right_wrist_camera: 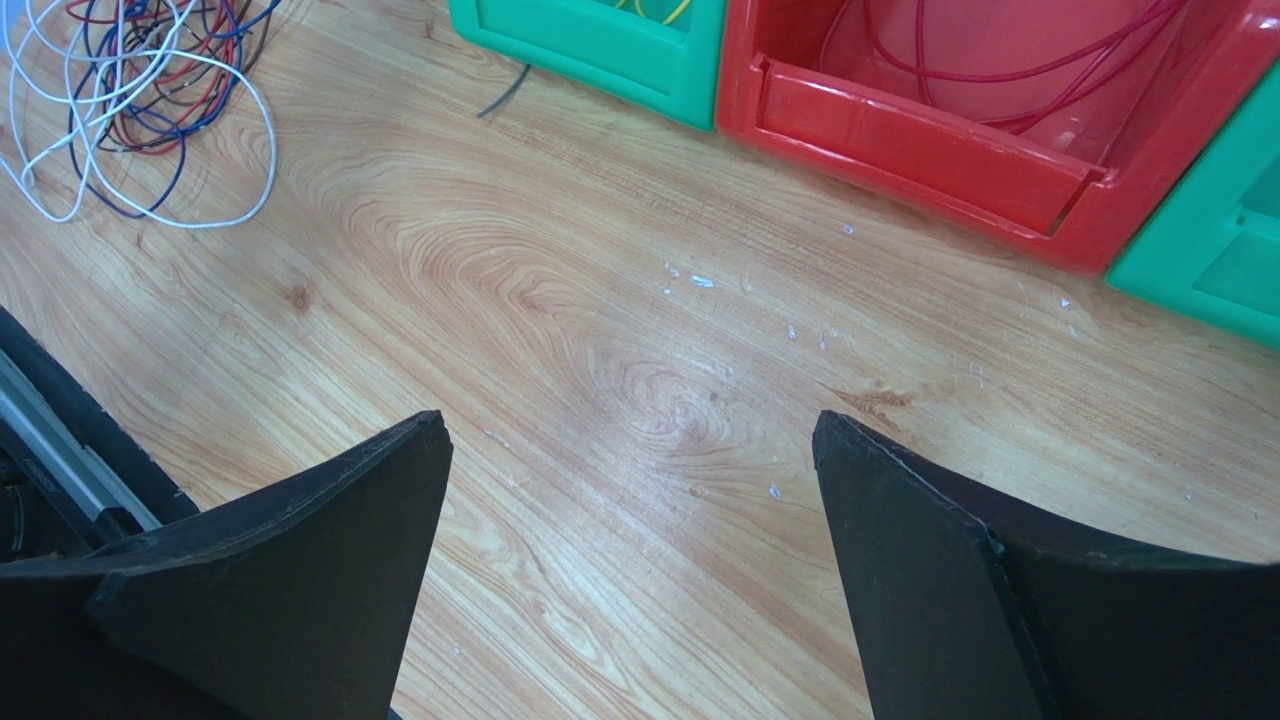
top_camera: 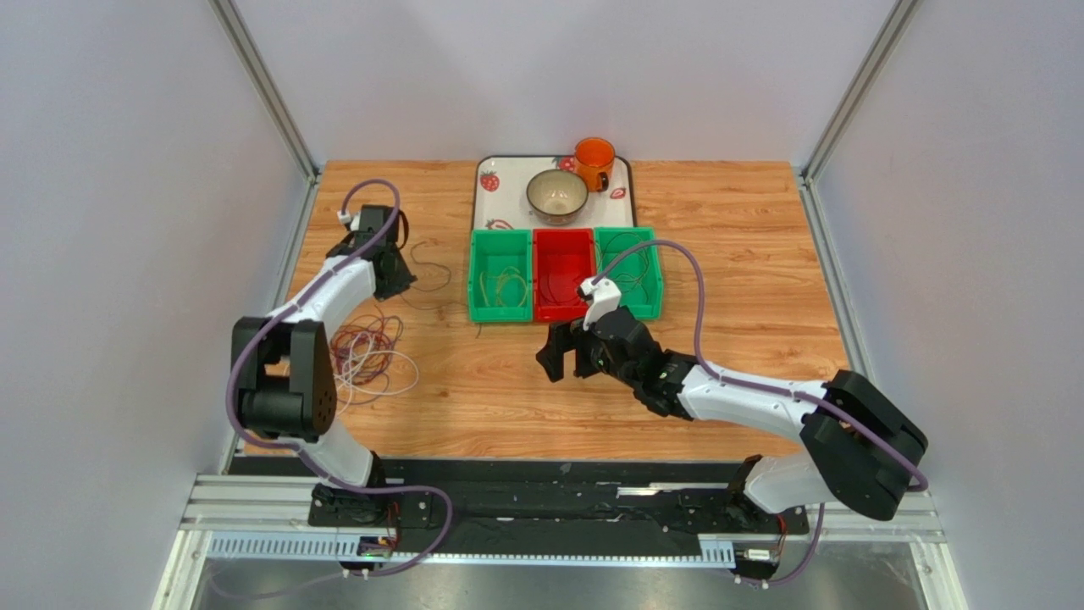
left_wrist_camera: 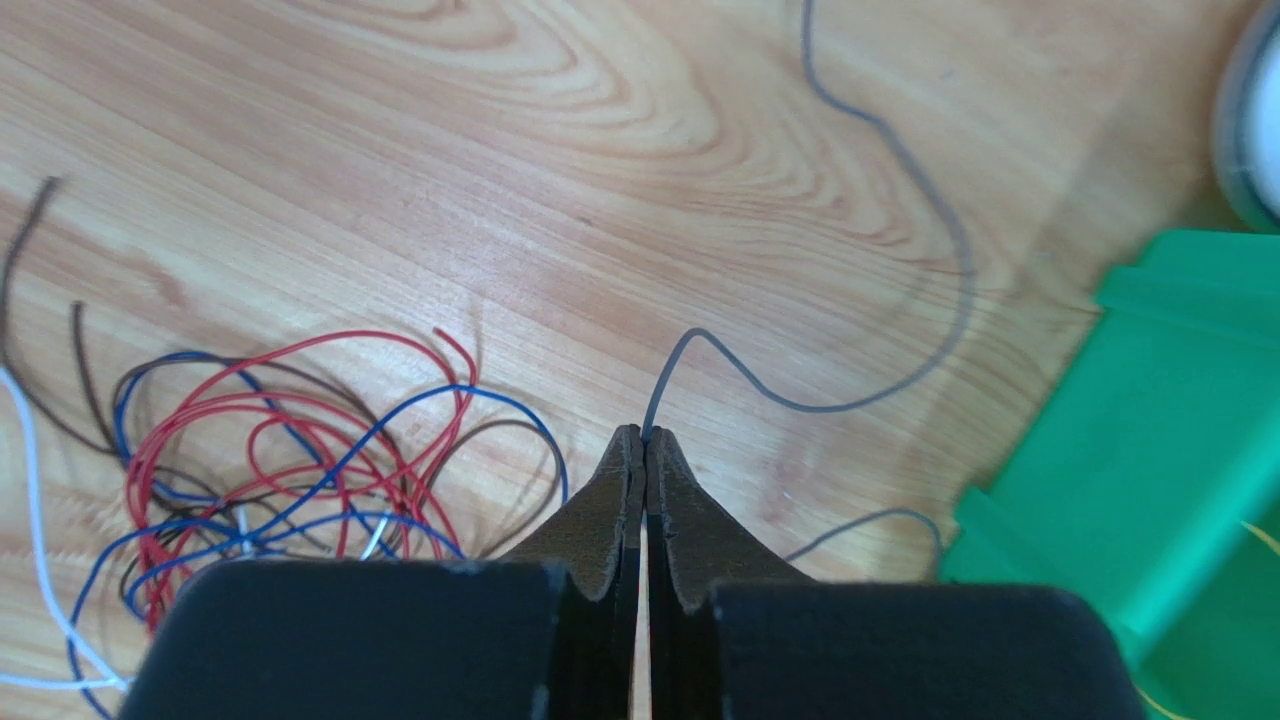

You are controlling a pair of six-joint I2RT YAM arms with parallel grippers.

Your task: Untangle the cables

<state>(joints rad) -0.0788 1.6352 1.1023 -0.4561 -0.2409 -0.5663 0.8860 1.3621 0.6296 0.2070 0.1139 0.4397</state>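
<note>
2 grippers: left gripper (left_wrist_camera: 645, 437) pinches a thin grey wire (left_wrist_camera: 963, 270) near the tangled red, blue and white cables (left_wrist_camera: 301, 450); right gripper (right_wrist_camera: 631, 431) gapes wide.

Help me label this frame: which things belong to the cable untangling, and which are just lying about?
Job: tangled cables, grey cable pinched by the left gripper, open right gripper, green and red bins holding cables.
Lying about: tray, bowl, orange cup.
</note>
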